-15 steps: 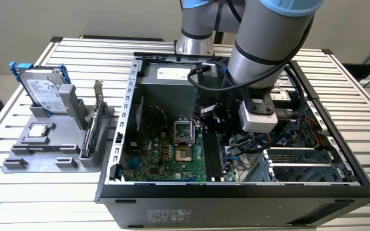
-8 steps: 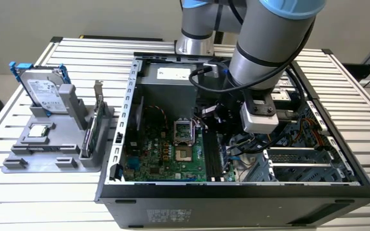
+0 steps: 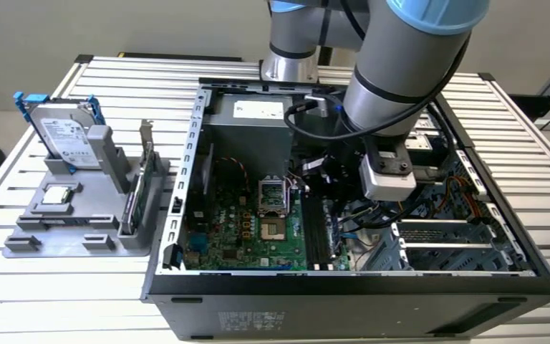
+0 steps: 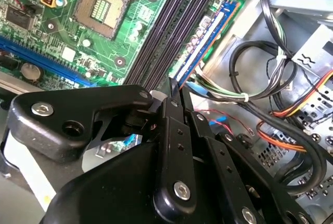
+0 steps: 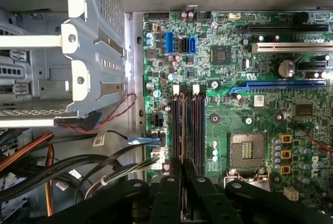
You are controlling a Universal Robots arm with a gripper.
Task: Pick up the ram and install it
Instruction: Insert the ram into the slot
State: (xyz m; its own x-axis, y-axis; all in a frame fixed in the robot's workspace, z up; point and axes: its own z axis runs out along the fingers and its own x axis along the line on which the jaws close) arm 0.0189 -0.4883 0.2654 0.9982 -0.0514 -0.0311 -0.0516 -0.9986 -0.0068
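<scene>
The gripper (image 4: 175, 90) holds the ram (image 4: 204, 39) edge-on between nearly closed jaws, at the motherboard's (image 5: 260, 115) outermost memory slot (image 5: 179, 128). Step in hand: insertion. Seating appears to require square alignment, then straight pressure into the slot

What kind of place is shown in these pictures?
Probably a robotics lab or test bench for computer assembly. An open computer case lies on a slatted metal table, a grey fixture beside it holds spare parts such as a hard drive, and the robot arm reaches into the case.
</scene>
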